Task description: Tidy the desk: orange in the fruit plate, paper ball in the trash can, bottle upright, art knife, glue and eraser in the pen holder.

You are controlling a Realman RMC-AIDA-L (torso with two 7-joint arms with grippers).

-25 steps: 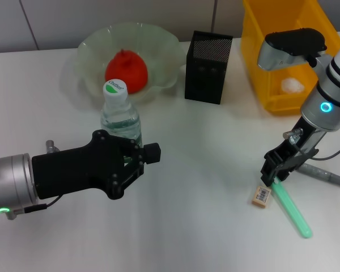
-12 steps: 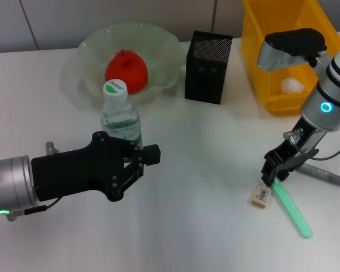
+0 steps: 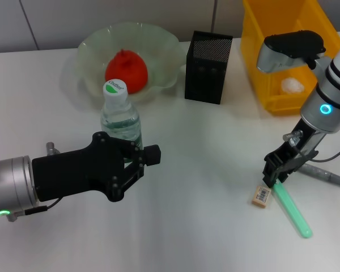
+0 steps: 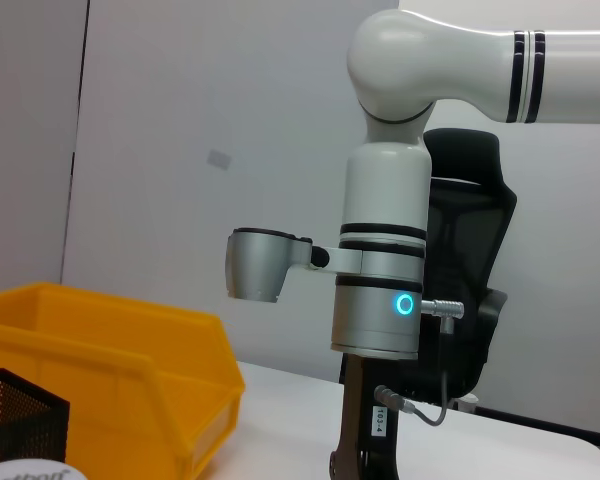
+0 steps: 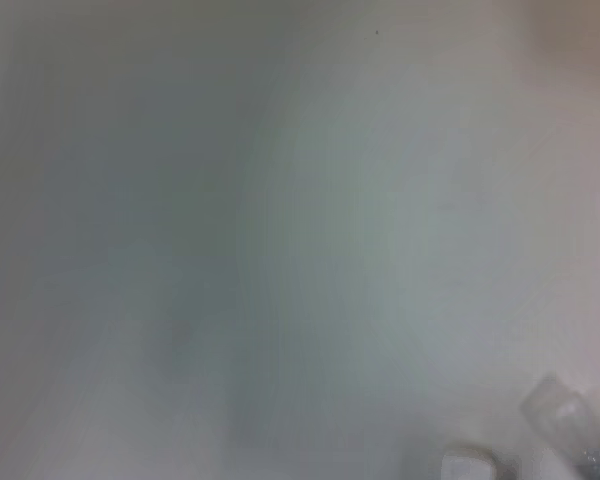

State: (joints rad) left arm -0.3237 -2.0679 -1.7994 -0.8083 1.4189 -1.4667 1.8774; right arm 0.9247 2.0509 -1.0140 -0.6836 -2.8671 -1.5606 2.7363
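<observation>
- Head view, far left: the left gripper [image 3: 137,161] reaches in low over the white tabletop [image 3: 204,153], its black fingers wrapped around the lower body of the bottle [image 3: 119,116], which stands upright with its green-topped white cap up.
- Behind the bottle, the orange [image 3: 126,70] sits inside the pale green fruit plate [image 3: 164,51].
- To the right of the plate stands the black mesh pen holder [image 3: 208,66].
- Farther right, at the back edge, is the yellow trash can [image 3: 269,51], with the paper ball [image 3: 292,85] inside.
- Front right, the right gripper [image 3: 276,174] points down at the tabletop, its tips at the top end of a green stick [image 3: 292,211]; whether the fingers are clenched cannot be told.
- The eraser [image 3: 262,196] lies just beside that stick, and a grey pen-like tool [image 3: 324,174] lies behind it.
</observation>
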